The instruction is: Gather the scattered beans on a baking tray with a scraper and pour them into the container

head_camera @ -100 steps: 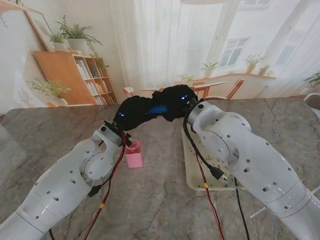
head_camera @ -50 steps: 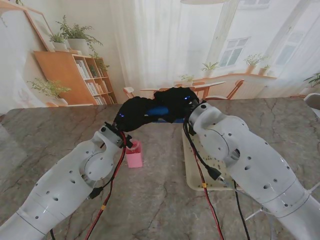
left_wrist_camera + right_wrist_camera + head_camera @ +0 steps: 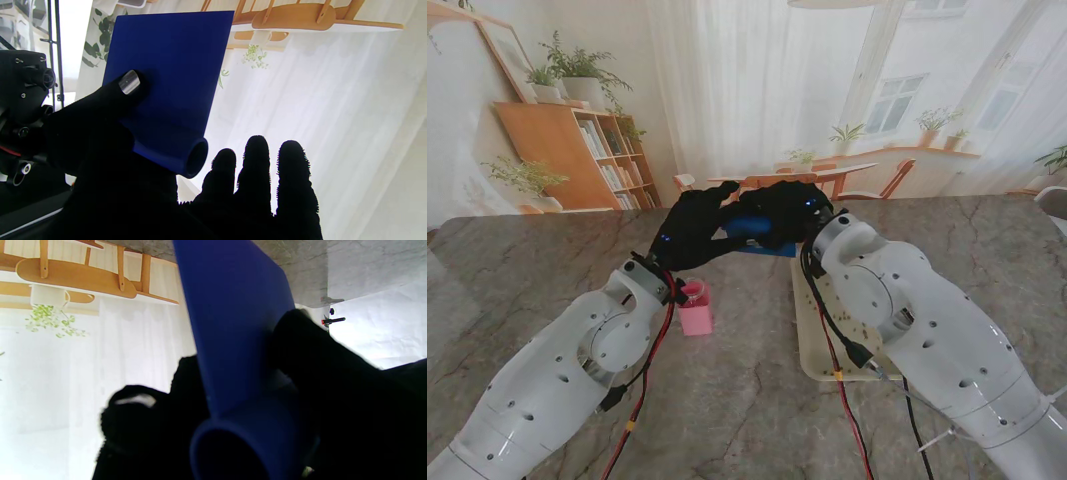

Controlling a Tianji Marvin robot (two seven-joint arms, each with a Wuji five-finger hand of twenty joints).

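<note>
Blue scraper (image 3: 755, 228) up in the air over the far part of the table (image 3: 547, 270), between the two black-gloved hands, flat blade and a tube-shaped handle along one edge. Right hand (image 3: 789, 210) closed on the scraper: in the right wrist view the handle tube (image 3: 253, 443) sits in the palm with fingers (image 3: 300, 340) wrapped against the blade. Left hand (image 3: 689, 232) right beside it, touching: in the left wrist view the thumb (image 3: 110, 96) lies on the blade face while three fingers (image 3: 257, 173) stand straight and spread, clear of the scraper. So left not clamped, more open than gripping; only thumb contact seen. Baking tray (image 3: 812, 350) flat on the table to the right, nearer to me than the hands, mostly hidden under the right arm (image 3: 927, 340); small dark beans (image 3: 852, 327) scattered on the visible strip. Pink container (image 3: 695, 308) upright on the table left of the tray, well apart from it, just beside the left arm (image 3: 587, 350) wrist. Red and black cables (image 3: 842, 380) hanging along both forearms.
</note>
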